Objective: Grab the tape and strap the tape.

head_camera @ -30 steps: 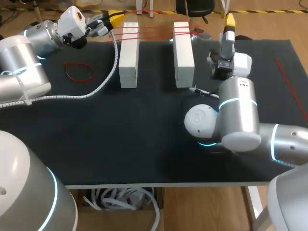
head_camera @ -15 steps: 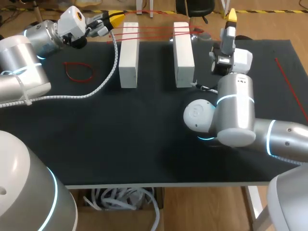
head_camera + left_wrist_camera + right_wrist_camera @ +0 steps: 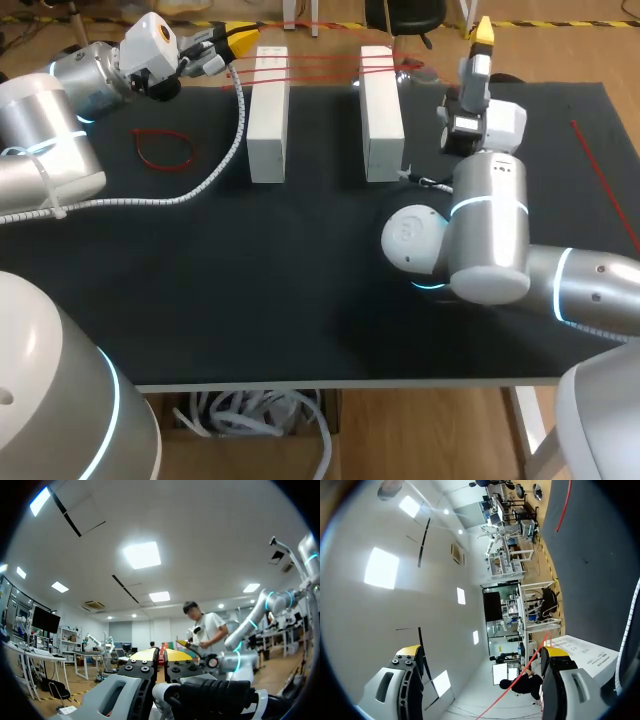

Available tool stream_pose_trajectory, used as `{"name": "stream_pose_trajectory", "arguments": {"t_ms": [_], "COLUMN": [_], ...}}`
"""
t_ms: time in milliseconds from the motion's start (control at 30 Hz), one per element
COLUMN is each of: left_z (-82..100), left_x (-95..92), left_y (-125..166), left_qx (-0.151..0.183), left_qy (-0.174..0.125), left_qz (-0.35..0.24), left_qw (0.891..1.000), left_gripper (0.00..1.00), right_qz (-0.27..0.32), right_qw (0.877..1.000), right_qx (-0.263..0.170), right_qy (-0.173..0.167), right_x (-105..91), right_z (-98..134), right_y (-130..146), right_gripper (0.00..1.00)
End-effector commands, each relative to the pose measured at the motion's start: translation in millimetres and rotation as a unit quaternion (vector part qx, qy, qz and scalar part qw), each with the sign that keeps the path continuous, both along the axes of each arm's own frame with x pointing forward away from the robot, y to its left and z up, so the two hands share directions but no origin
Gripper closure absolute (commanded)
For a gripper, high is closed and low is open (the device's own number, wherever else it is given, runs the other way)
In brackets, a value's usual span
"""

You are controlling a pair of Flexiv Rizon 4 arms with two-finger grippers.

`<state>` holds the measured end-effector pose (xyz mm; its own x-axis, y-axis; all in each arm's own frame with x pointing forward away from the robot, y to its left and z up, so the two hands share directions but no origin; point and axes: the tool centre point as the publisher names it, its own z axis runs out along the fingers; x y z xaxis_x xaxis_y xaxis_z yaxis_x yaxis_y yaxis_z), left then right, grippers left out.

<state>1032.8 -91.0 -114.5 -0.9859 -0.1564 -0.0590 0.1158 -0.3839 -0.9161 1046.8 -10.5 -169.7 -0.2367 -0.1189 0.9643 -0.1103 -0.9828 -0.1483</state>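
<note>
— What's on the left?

— My left gripper (image 3: 238, 40) sits at the far left corner of the table (image 3: 300, 300). Its yellow tips are pressed together on the end of the red tape (image 3: 325, 64), and my left wrist view shows a red sliver pinched between them. A loose red loop (image 3: 165, 148) lies on the table nearer me, beside the arm's white coiled cable (image 3: 215, 165).

— And the tape itself?

— It runs in several strands from that gripper over the far ends of the left white block (image 3: 268, 112) and the right white block (image 3: 381, 110), ending just past the second.

— The right side?

— My right gripper (image 3: 481, 32) is held up beyond the right white block, fingers wide apart, gripping nothing. Another red strand (image 3: 600, 170) lies near the table's right edge.
</note>
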Motion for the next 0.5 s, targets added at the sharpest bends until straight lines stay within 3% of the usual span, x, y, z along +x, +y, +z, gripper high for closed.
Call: {"name": "stream_pose_trajectory", "arguments": {"t_ms": [33, 500], "left_z": [-0.6, -0.6], "left_x": [-0.7, -0.7], "left_y": [-1, -1], "left_qx": [-0.001, -0.001], "left_qy": [-0.001, -0.001], "left_qz": [0.001, 0.001], "left_qw": [1.000, 1.000], "left_gripper": [1.00, 1.00], "right_qz": [-0.002, 0.014], "right_qw": [1.000, 1.000], "right_qx": [-0.003, -0.002], "right_qy": [-0.003, 0.008], "right_x": [6.5, -2.0], "right_z": [-1, -3], "right_y": [0, 8], "right_gripper": [0.00, 0.00]}}
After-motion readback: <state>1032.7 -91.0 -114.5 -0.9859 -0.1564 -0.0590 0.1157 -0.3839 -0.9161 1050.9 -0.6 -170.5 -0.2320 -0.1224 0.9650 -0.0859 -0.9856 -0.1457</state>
